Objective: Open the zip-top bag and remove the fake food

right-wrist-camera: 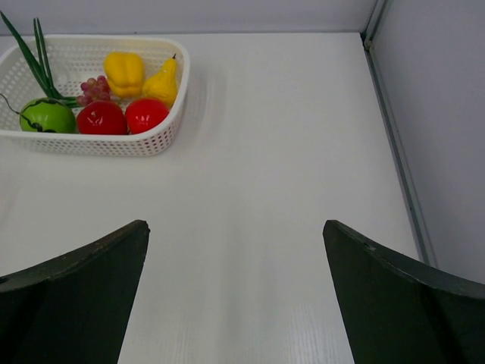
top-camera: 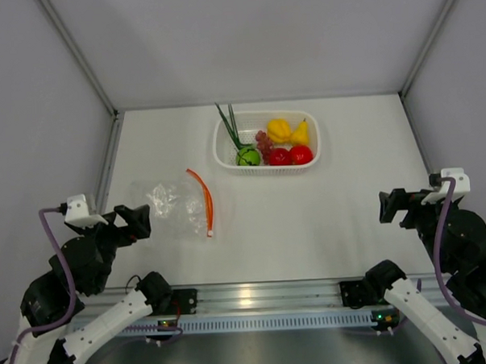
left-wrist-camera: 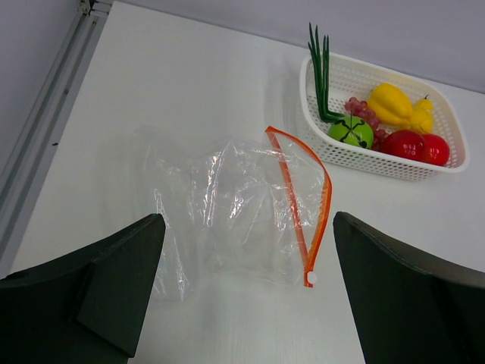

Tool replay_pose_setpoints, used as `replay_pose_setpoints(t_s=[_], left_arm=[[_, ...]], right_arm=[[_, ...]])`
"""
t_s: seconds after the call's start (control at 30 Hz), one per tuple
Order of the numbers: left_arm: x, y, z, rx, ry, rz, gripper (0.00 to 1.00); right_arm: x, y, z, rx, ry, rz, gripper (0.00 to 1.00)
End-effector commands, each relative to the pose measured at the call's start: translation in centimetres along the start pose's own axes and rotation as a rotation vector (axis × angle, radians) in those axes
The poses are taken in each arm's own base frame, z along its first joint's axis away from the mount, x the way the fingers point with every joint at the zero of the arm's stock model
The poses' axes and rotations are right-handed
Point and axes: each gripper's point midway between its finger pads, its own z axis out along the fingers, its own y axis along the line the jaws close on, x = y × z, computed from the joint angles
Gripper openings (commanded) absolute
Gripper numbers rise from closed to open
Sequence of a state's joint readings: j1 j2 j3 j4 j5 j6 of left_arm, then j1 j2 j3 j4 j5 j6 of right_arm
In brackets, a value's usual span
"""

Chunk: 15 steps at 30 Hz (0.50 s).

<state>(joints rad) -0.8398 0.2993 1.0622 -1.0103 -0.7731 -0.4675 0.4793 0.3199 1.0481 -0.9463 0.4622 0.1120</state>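
The clear zip-top bag (top-camera: 175, 205) lies flat and empty on the table at the left, its orange-red zip strip (top-camera: 205, 198) parted; it also shows in the left wrist view (left-wrist-camera: 235, 212). The fake food (top-camera: 278, 145) sits in the white perforated basket (top-camera: 267, 169): two red round pieces, two yellow, a green ball, green stalks, grapes. It also shows in the left wrist view (left-wrist-camera: 386, 125) and the right wrist view (right-wrist-camera: 98, 95). My left gripper (top-camera: 136, 220) is open and empty just left of the bag. My right gripper (top-camera: 393, 204) is open and empty at the right.
The basket (right-wrist-camera: 163, 129) stands at the back centre of the table. Grey enclosure walls and metal rails (top-camera: 105, 168) bound the table on the left, right and back. The arm bases sit on the rail (top-camera: 256, 306) at the near edge.
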Motion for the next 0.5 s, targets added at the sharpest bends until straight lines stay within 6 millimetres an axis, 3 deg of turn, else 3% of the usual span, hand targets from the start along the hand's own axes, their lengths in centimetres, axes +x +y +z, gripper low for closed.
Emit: replay_pose_setpoints(t_s=[0.0,0.47], left_arm=[[0.3,-0.5,0.6,-0.005,0.023,0.033,0.99],[1.3,-1.2,2.5,-0.070,0.052,0.084,0.99]], right_arm=[[-0.5,-0.2,0.5,0.027,-0.010,-0.003,0.99],[0.3,2.1,3.2,-0.015,0.025,0.028,0.99]])
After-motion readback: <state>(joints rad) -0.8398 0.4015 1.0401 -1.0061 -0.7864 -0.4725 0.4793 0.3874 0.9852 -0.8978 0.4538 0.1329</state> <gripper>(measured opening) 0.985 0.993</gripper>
